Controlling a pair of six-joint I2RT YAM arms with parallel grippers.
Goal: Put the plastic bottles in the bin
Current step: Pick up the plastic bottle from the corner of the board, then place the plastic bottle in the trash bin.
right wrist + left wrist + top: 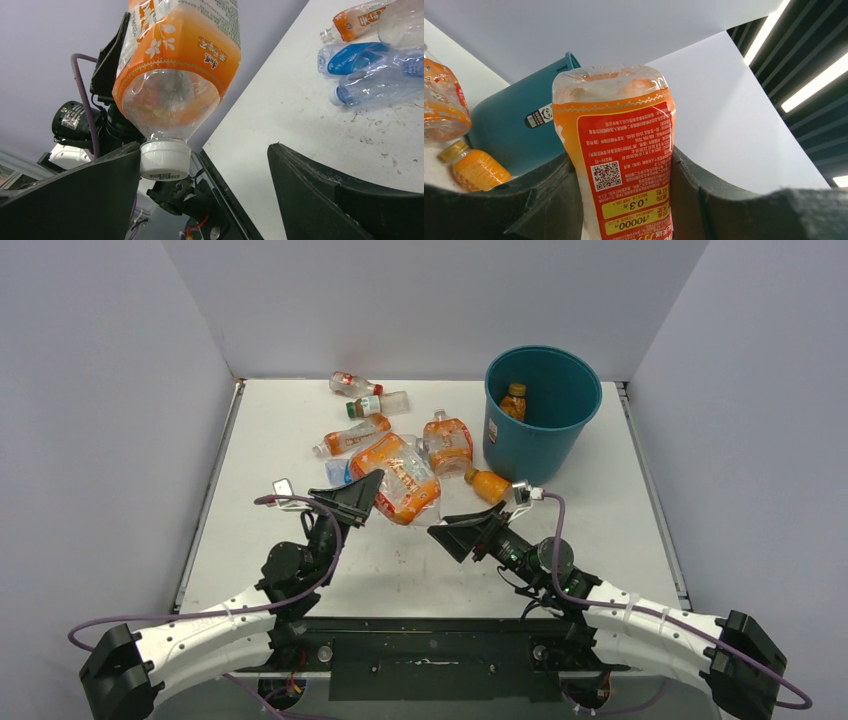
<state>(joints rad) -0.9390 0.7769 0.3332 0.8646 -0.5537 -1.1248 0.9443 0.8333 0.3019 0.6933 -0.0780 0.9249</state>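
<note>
handover in mid-air: the left gripper (365, 490) is clamped across the body of a large orange-labelled bottle (405, 485), holding it clear of the table (260, 430) over its middle. the right gripper (462, 535) sits just beside it with jaws spread wide and closed on nothing. the bottle's white cap (165, 160) lies close against one finger (100, 190) of the right gripper; whether the two touch cannot be told.

the likely reason for the pose is that the bin (540, 440) stands at the far right of the table, on the right arm's side. the bottle therefore seems to be offered across rather than carried all the way by the left arm. gripping it round the body leaves the neck end free for the other jaws to take.

the bottle's long axis runs out from the left jaws toward the right arm, cap end leading and pointing at the right gripper.

one small bottle (514, 400) stands inside the bin. the other bottles (350, 435) lie scattered on the table beyond the grippers, and an orange one (488, 483) lies just beside the bin's foot.
</note>
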